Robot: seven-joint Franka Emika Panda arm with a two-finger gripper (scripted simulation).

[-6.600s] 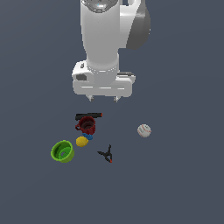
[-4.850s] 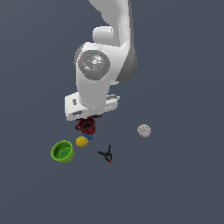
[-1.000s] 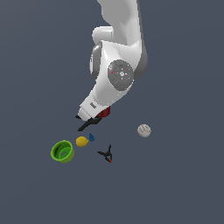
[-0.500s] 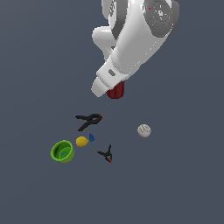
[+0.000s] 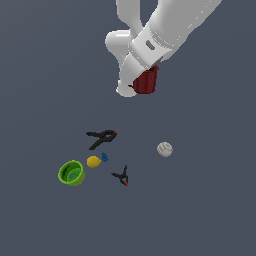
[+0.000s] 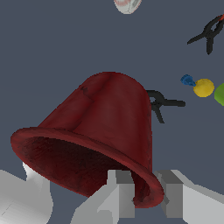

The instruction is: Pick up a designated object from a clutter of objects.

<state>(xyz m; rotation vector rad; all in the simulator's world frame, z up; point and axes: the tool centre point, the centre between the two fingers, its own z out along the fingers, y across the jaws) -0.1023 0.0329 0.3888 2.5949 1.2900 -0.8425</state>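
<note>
My gripper (image 5: pixel 137 86) is shut on the dark red mug (image 5: pixel 146 81) and holds it high above the floor. In the wrist view the mug (image 6: pixel 105 122) fills the middle, its rim clamped between my fingers (image 6: pixel 120 192). The rest of the clutter lies below on the floor: a black clamp (image 5: pixel 102 137), a blue bit (image 5: pixel 104 157), a yellow ball (image 5: pixel 93 161), a bright green bowl (image 5: pixel 71 173), a smaller black clamp (image 5: pixel 122 176) and a white baseball (image 5: pixel 165 149).
The floor is a plain dark grey surface. In the wrist view the baseball (image 6: pixel 127 5), a clamp (image 6: pixel 209 33), the blue bit (image 6: pixel 187 80), the yellow ball (image 6: pixel 203 87) and the bowl's edge (image 6: pixel 220 94) show past the mug.
The gripper came down on the mug in the clutter, shut on it and lifted it. Over the last second it rose further up and to the exterior view's right.
</note>
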